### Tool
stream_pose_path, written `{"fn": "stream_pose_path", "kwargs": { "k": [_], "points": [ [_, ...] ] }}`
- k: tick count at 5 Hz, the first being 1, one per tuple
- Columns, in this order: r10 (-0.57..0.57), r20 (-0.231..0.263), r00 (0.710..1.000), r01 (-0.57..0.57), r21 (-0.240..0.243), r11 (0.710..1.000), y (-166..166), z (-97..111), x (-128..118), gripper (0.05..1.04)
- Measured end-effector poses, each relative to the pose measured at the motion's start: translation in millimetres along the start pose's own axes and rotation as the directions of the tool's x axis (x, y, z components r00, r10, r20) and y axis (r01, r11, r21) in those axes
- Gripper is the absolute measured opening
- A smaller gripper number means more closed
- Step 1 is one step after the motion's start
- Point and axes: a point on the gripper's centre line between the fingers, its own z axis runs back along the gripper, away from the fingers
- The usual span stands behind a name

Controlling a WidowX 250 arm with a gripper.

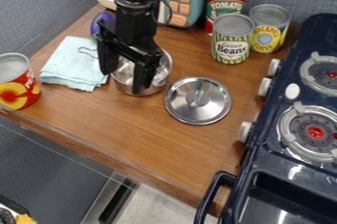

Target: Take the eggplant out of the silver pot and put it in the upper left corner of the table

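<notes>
The gripper (pixel 122 80) hangs over the silver pot (pixel 155 86), its two fingers spread apart with nothing visible between them. Part of the pot's interior is hidden behind the fingers. The purple eggplant (pixel 100 21) lies outside the pot, on the upper left part of the table (pixel 151 136), just left of the arm and behind the folded cloth. The arm covers part of its right side.
A light blue cloth (pixel 71 64) lies left of the pot, and a metal lid (pixel 197 100) lies to its right. One can (pixel 18 82) stands at the left edge. Three cans, including a green one (pixel 231 40), stand behind the lid. A blue stove (pixel 289 164) occupies the right side.
</notes>
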Motion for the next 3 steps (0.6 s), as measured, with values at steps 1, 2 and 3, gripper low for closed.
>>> {"fn": "stream_pose_path", "kwargs": {
  "k": [1, 2, 3],
  "points": [
    [0.069, 0.060, 0.996, -0.070, 0.006, 0.998, 6.2, -2.8, 6.9, 1.001],
    [0.078, 0.063, 0.995, -0.079, 0.006, 0.997, 7.1, -2.9, 7.1, 1.001],
    [0.080, 0.063, 0.995, -0.080, 0.006, 0.997, 7.1, -2.9, 7.1, 1.001]
  ]
}}
